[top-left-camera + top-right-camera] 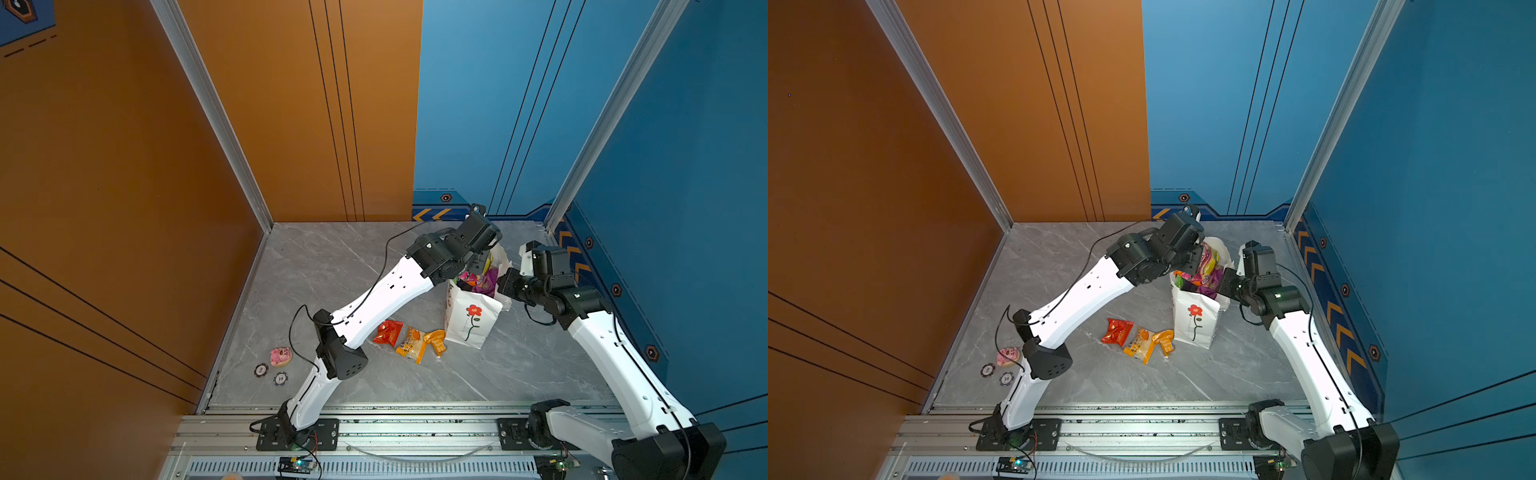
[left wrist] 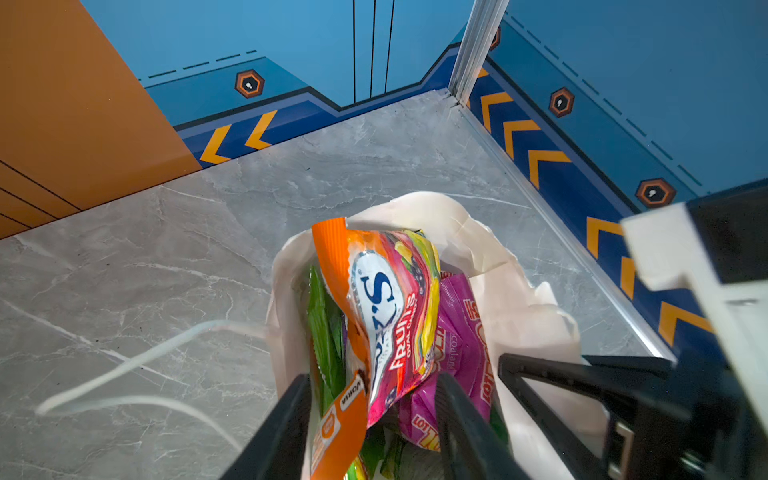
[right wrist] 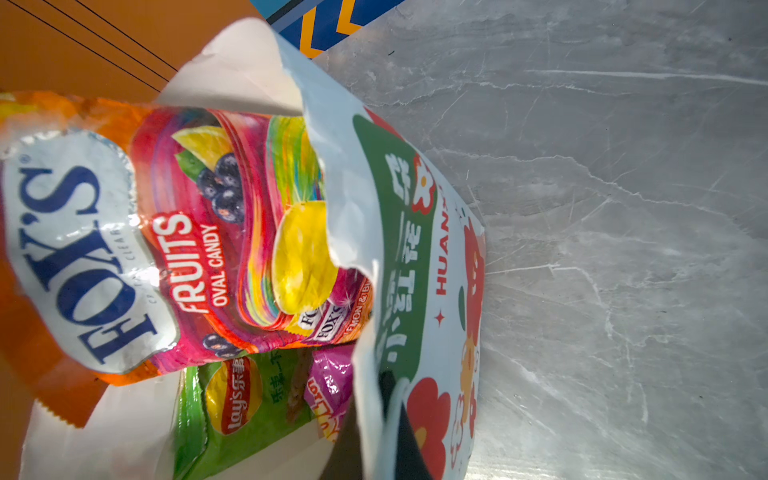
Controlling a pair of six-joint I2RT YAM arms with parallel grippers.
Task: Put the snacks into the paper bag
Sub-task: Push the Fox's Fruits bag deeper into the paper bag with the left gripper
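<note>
Packet (image 2: 386, 316) between left fingers (image 2: 286, 419) (in bag (image 2: 478, 232))

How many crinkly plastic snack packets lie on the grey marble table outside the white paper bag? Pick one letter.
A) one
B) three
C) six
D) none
B: a red-orange plastic packet, an orange-yellow packet and a small orange packet lie in a row on the table to the left of the white paper bag.
</note>
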